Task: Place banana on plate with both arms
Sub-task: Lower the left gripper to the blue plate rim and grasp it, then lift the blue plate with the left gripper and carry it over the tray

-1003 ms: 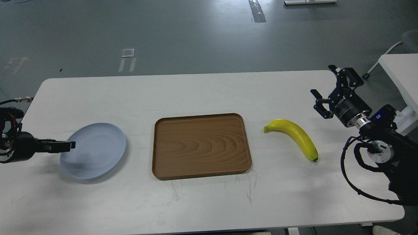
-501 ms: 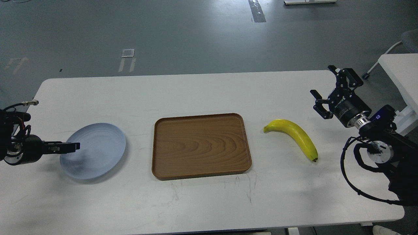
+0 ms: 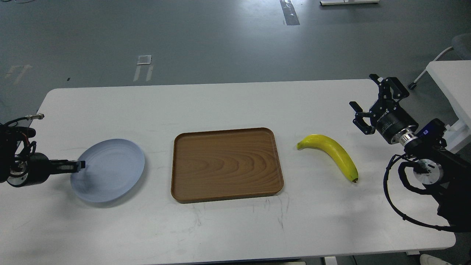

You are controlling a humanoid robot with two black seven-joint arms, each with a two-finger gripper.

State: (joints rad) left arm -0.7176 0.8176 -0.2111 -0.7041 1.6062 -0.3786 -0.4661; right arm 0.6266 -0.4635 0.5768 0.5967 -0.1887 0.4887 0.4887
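Note:
The yellow banana (image 3: 331,154) lies on the white table (image 3: 235,106), right of the tray, with its dark tip toward me. The pale blue-grey plate (image 3: 110,169) lies on the table at the left. My left gripper (image 3: 81,165) reaches in from the left with its tip over the plate's left rim; it is seen side-on and dark, so its fingers cannot be told apart. My right gripper (image 3: 362,91) is open and empty, above the table to the right of and behind the banana, apart from it.
A rectangular brown wooden tray (image 3: 226,163) lies between the plate and the banana. The table's front edge is near me. A second white table (image 3: 452,84) stands off to the right. Grey floor lies beyond the table's far edge.
My left gripper first slid right over the plate's rim, then began to close. The plate shifted slightly to the right. The right arm and the banana have not moved.

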